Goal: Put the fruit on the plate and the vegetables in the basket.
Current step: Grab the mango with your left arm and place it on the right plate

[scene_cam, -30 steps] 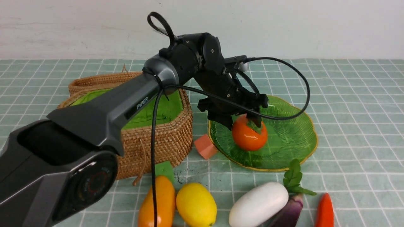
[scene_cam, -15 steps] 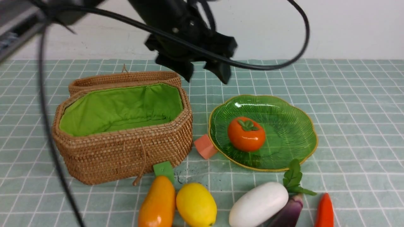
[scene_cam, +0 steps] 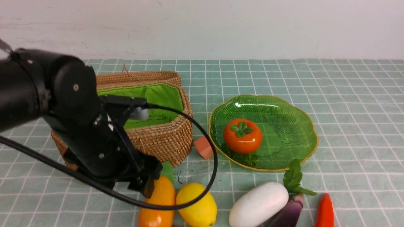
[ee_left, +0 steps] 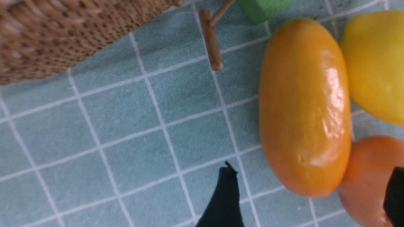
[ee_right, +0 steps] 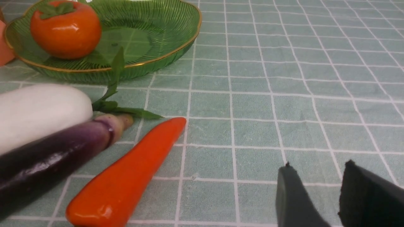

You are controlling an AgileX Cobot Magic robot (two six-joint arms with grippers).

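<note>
Mango (scene_cam: 161, 197) is lying between the left gripper's (ee_left: 311, 167) wide-open jaws, its near end running out of frame. Persimmon (scene_cam: 242, 140) is sitting on the plate (scene_cam: 290, 132). Right gripper (ee_right: 318, 164) is hovering slightly open, empty. Left arm (scene_cam: 63, 104) is hiding half the basket (scene_cam: 164, 138).

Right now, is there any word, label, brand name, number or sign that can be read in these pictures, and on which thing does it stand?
None: no readable text shows in any of the three views.
The left arm, the basket, the plate, the persimmon and the checked tablecloth show no print, label or number.
</note>
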